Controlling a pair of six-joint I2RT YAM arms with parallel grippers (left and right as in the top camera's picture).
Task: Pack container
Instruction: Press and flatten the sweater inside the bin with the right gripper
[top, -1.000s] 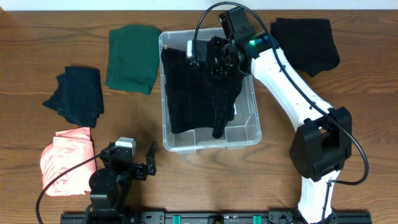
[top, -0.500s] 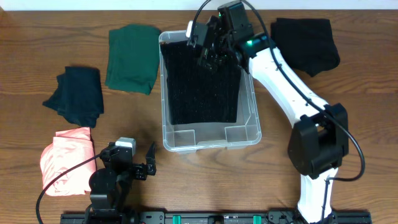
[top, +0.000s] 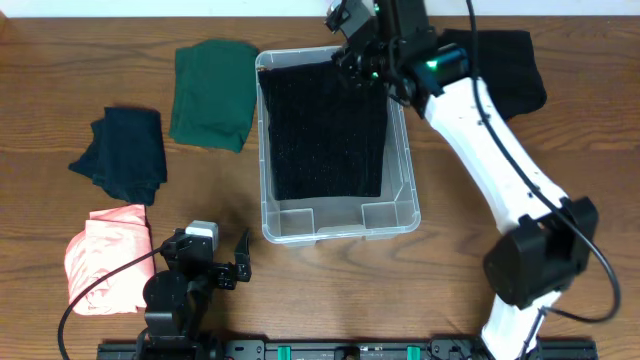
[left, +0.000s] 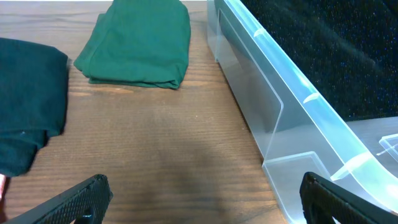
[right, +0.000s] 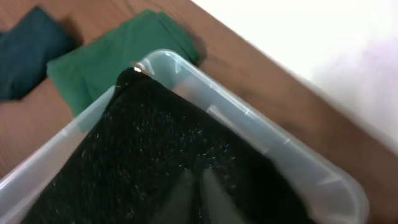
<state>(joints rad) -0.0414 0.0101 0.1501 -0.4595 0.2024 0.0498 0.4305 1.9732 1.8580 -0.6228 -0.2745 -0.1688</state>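
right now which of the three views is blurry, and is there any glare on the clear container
Overhead: sharp and evenly lit, no strong glare on the container. Left wrist: crisp on the green garment, with a pale sheen along the container's rim. Right wrist: soft throughout, the black garment looks fuzzy, and the top right corner is washed out to white.
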